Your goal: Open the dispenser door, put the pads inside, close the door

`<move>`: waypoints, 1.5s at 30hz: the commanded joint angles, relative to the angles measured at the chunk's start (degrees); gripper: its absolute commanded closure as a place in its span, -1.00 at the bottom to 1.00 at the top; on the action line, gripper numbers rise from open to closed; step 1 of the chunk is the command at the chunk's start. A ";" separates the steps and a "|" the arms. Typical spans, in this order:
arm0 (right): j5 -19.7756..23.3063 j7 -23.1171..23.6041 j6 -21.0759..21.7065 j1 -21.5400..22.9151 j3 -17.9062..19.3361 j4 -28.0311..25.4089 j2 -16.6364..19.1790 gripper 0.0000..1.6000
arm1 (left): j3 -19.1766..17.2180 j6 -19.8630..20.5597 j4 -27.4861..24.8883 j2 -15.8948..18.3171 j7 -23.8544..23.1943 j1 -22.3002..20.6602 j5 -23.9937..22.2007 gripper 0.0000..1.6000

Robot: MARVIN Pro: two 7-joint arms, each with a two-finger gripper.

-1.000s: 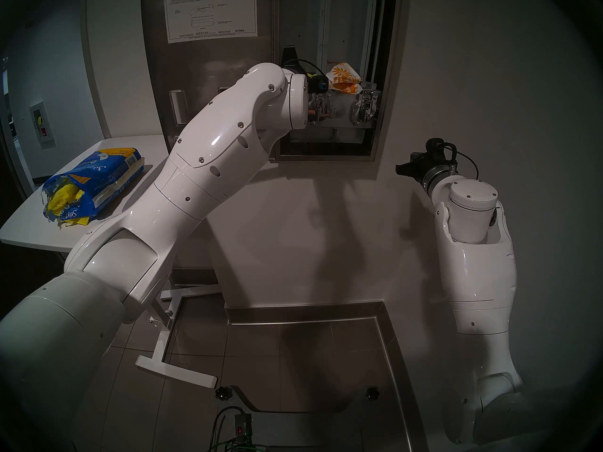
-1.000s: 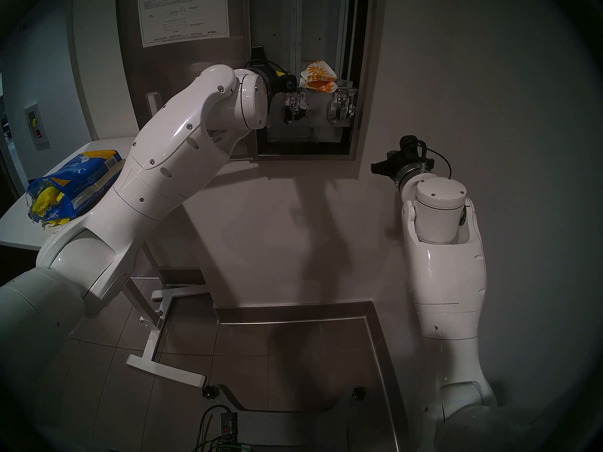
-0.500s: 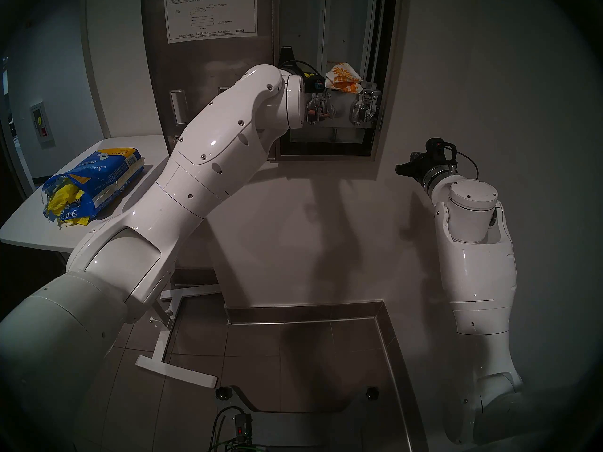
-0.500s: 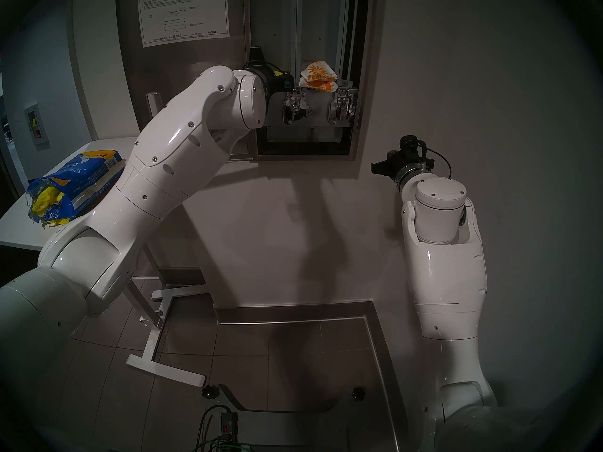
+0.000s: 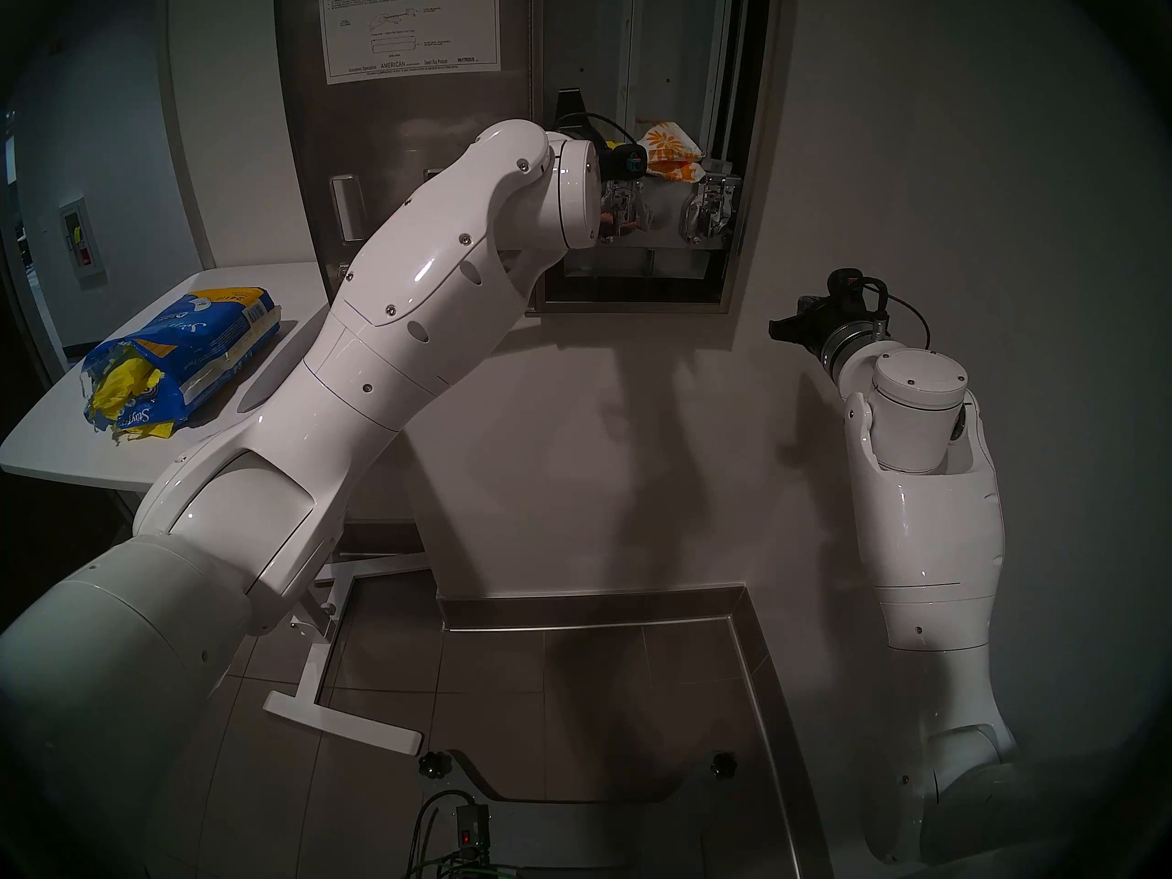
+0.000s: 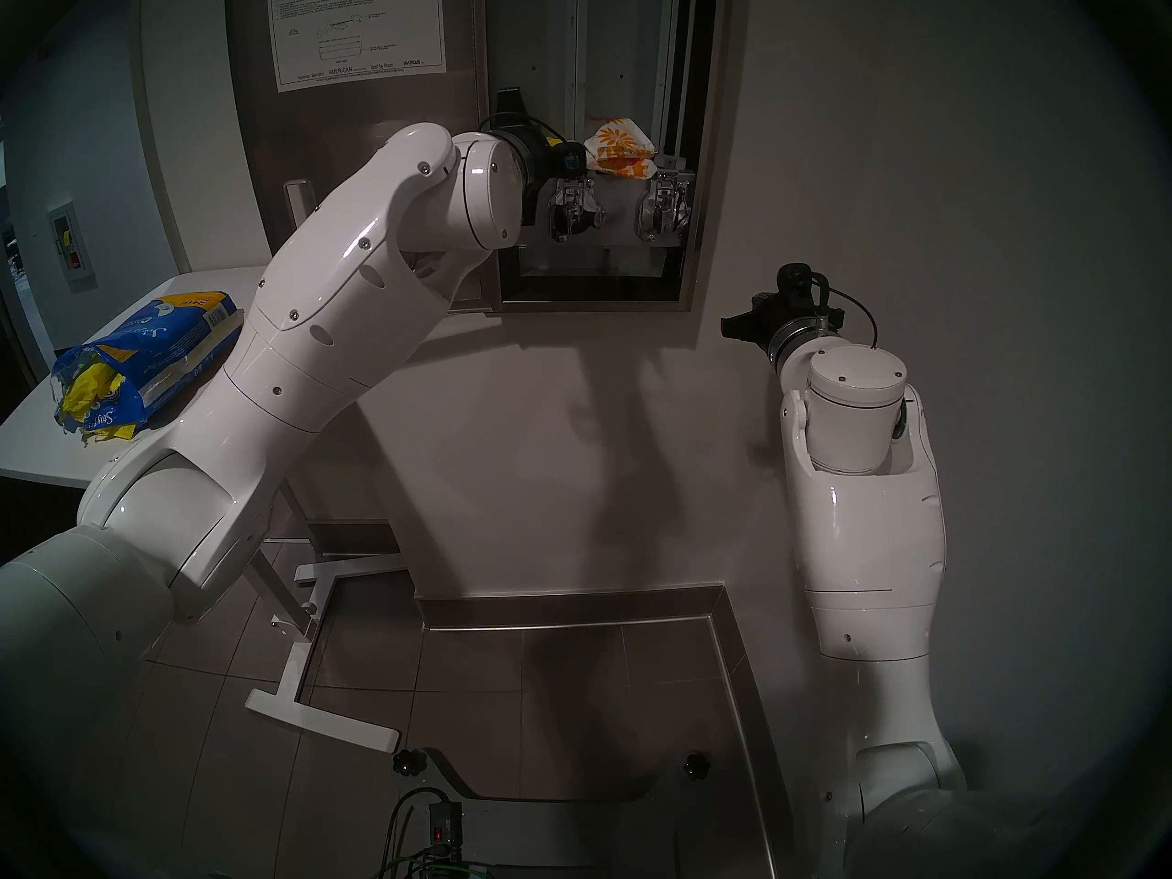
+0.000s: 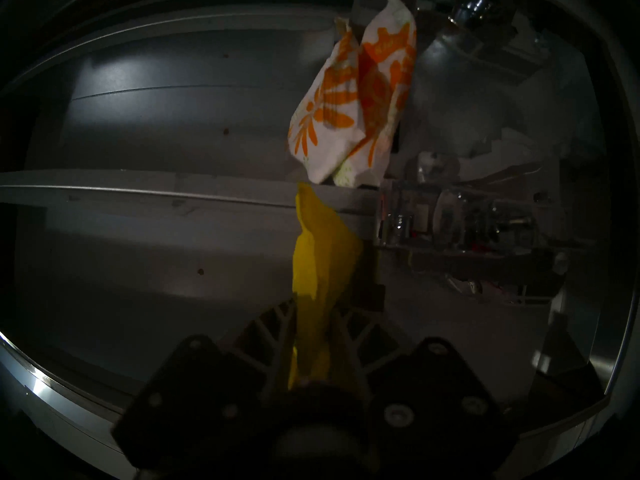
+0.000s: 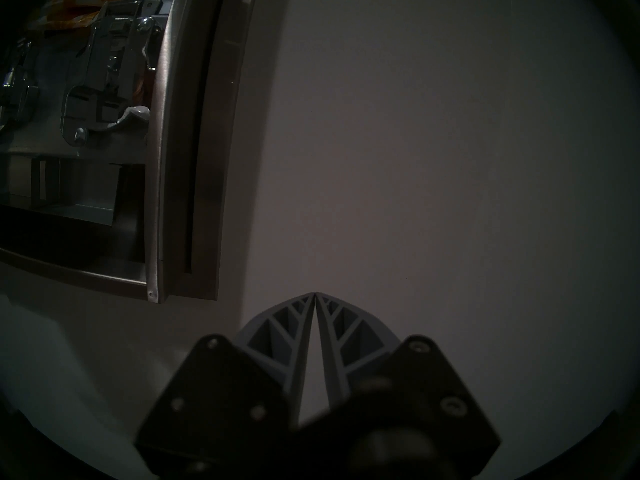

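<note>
The dispenser door (image 5: 406, 129) stands swung open to the left, its white instruction sheet (image 5: 409, 21) facing me. My left arm (image 5: 444, 275) reaches into the open cabinet (image 5: 729, 224). In the left wrist view my left gripper (image 7: 313, 304) is shut on a yellow pad (image 7: 322, 247), which sticks out ahead of the fingers toward the cabinet's inner divider. More yellow pads (image 5: 123, 383) poke out of a torn blue bag (image 5: 190, 345) on the table. My right gripper (image 8: 315, 293) is shut and empty, hovering by the wall right of the cabinet (image 5: 783, 329).
White packets with orange flowers (image 5: 669, 151) (image 7: 349, 105) lie in the cabinet's right column above two chrome lever mechanisms (image 5: 707, 215). The white table (image 5: 63, 453) stands at the left, its legs (image 5: 342, 725) on the tiled floor. A steel kerb (image 5: 761, 700) runs along the wall.
My left wrist has barely moved inside the cabinet. The right arm has not moved.
</note>
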 commanded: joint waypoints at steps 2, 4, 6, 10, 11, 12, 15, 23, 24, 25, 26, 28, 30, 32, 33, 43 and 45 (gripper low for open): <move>-0.01 -0.07 -0.18 0.47 0.02 -0.85 -0.01 0.36 | 0.19 1.31 -0.59 0.36 -1.19 0.43 0.38 0.18; -0.01 -0.07 -0.18 0.47 0.02 -0.85 -0.01 0.36 | 0.07 1.33 -0.77 0.62 -1.24 0.48 0.35 0.22; -0.01 -0.07 -0.18 0.47 0.02 -0.85 -0.01 0.36 | 0.01 1.35 -0.90 0.80 -1.30 0.51 0.31 0.31; -0.01 -0.07 -0.18 0.48 0.02 -0.85 0.00 0.36 | -0.04 1.71 -1.51 1.45 -1.59 0.60 0.44 0.95; -0.01 -0.07 -0.18 0.48 0.02 -0.85 0.00 0.36 | -0.05 1.75 -1.63 1.60 -1.66 0.61 0.44 1.00; 0.00 -0.07 -0.18 0.48 0.02 -0.85 0.00 0.36 | -0.06 1.78 -1.73 1.76 -1.72 0.62 0.48 1.00; 0.00 -0.07 -0.18 0.48 0.02 -0.85 0.00 0.36 | -0.17 1.88 -1.95 2.07 -1.82 0.66 0.55 1.00; 0.00 -0.07 -0.18 0.48 0.02 -0.85 0.00 0.36 | -0.59 2.08 -1.80 2.39 -1.50 0.70 1.02 1.00; 0.00 -0.07 -0.18 0.48 0.02 -0.85 0.00 0.36 | -0.71 2.04 -1.66 2.39 -1.40 0.65 1.05 1.00; 0.00 -0.07 -0.18 0.48 0.02 -0.85 0.00 0.36 | -0.94 1.82 -1.35 2.40 -1.31 0.48 1.02 1.00; 0.00 -0.07 -0.18 0.48 0.02 -0.85 0.00 0.36 | -0.94 1.82 -1.35 2.40 -1.31 0.48 1.02 1.00; 0.00 -0.07 -0.18 0.48 0.02 -0.85 0.00 0.36 | -1.18 1.37 -0.85 2.40 -1.07 0.27 0.97 1.00; 0.00 -0.07 -0.18 0.48 0.02 -0.85 0.00 0.36 | -1.26 1.06 -0.60 2.40 -0.94 0.18 0.89 1.00; 0.00 -0.08 -0.18 0.48 0.02 -0.85 0.00 0.36 | -1.42 0.34 -0.08 2.34 -0.59 -0.01 0.58 1.00; 0.01 -0.08 -0.18 0.48 0.02 -0.85 0.00 0.36 | -1.49 0.01 0.23 2.26 -0.41 -0.12 0.43 1.00; 0.01 -0.08 -0.18 0.47 0.02 -0.85 0.01 0.36 | -1.29 -1.80 2.09 1.15 0.59 -0.64 -0.12 1.00; 0.01 -0.08 -0.18 0.47 0.02 -0.85 0.01 0.36 | -1.18 -2.04 2.49 0.89 0.78 -0.76 -0.20 1.00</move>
